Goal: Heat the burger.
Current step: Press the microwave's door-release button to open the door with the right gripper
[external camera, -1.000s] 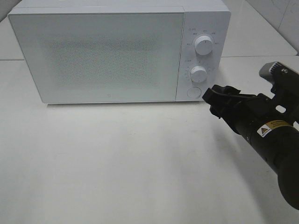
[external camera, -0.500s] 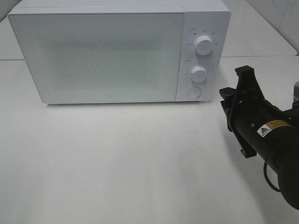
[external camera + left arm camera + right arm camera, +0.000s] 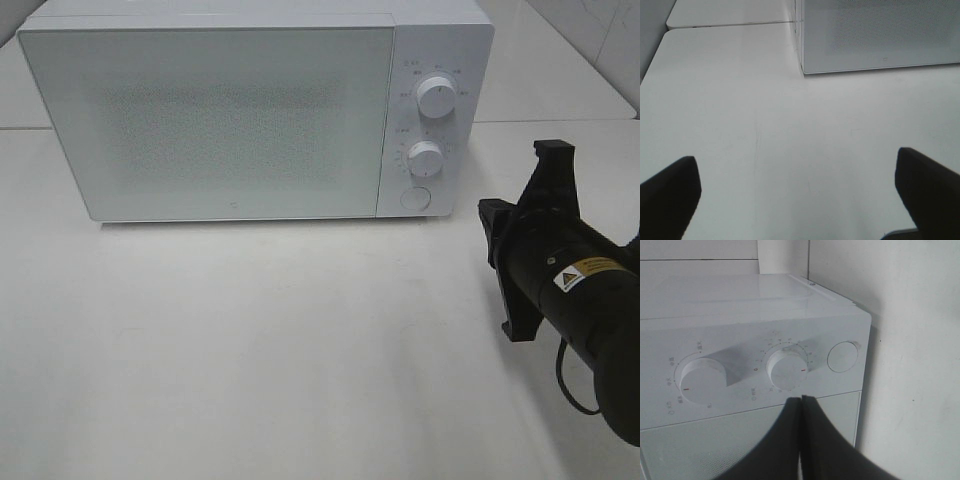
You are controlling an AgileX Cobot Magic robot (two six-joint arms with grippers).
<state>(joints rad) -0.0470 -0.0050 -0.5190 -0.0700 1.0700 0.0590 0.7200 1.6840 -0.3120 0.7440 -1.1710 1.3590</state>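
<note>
**R gripper closed, aimed at microwave controls; burger out of sight**

R gripper [image 3: 801, 405]: fingertips pressed together, nothing between them, forming one blunt point. Straight ahead of that point, not touching, is the lower knob [image 3: 786, 369] on the microwave [image 3: 220, 120] control panel. The round button [image 3: 842, 356] sits just to one side of the knob and the upper knob [image 3: 702, 380] to the other. The door [image 3: 205, 120] is beyond the panel, away from the tips, and is shut flush.

L gripper [image 3: 797, 187]: fingers wide apart, empty, hanging over bare table [image 3: 765, 125]. The microwave's front corner is well ahead of it. Looks parked.

Burger: not visible in any view. The door is frosted, so can't tell if it's inside. Judging by the shut door and bare table, prob. already loaded.

Step in hand, as I read it: working the controls w/ the R arm, i.e. setting time/power or pressing the button. Can't tell which control is the target.

Next move needs a short, straight advance. For a knob, the tips must open to straddle it, close on it, then twist. For the button, a closed-tip poke is enough. Risk: tips skidding off the smooth knob face.
</note>
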